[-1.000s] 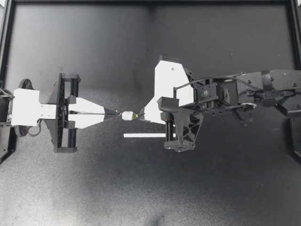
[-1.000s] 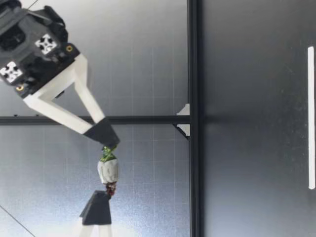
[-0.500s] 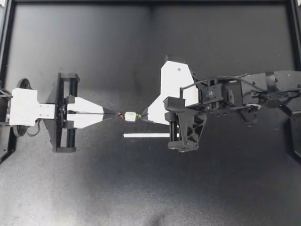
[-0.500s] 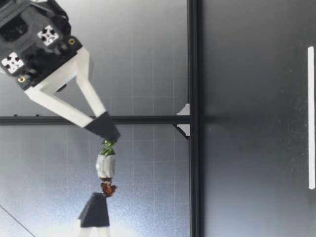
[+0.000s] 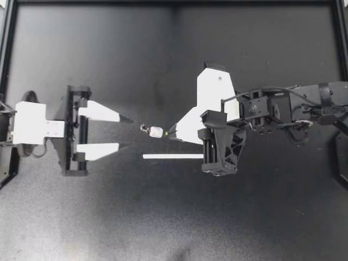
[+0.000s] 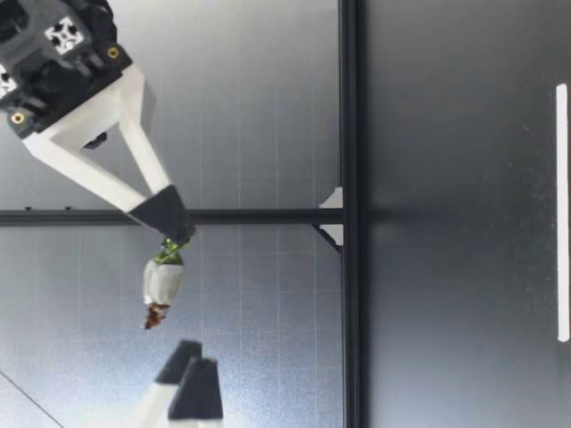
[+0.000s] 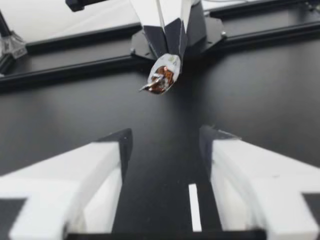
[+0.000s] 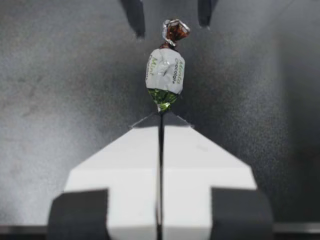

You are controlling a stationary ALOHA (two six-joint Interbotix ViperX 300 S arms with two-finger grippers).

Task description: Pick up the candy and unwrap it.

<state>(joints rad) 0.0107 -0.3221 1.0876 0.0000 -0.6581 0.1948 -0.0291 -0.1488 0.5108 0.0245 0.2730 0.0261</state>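
One black table [image 5: 109, 217], two grippers, one white strip [image 5: 173, 156], one candy [image 5: 156, 131].

Right gripper [image 5: 173, 131]: fingers pressed together on the candy's green twist end. It holds the candy in the air above the table, between the two grippers.

Left gripper [image 5: 131, 132]: fingers spread wide and holding nothing. Its tips sit just short of the candy's brown twist end, not touching.

The strip lies flat on the table near the right gripper. The brown end looks loosened, but it's too small to be sure.
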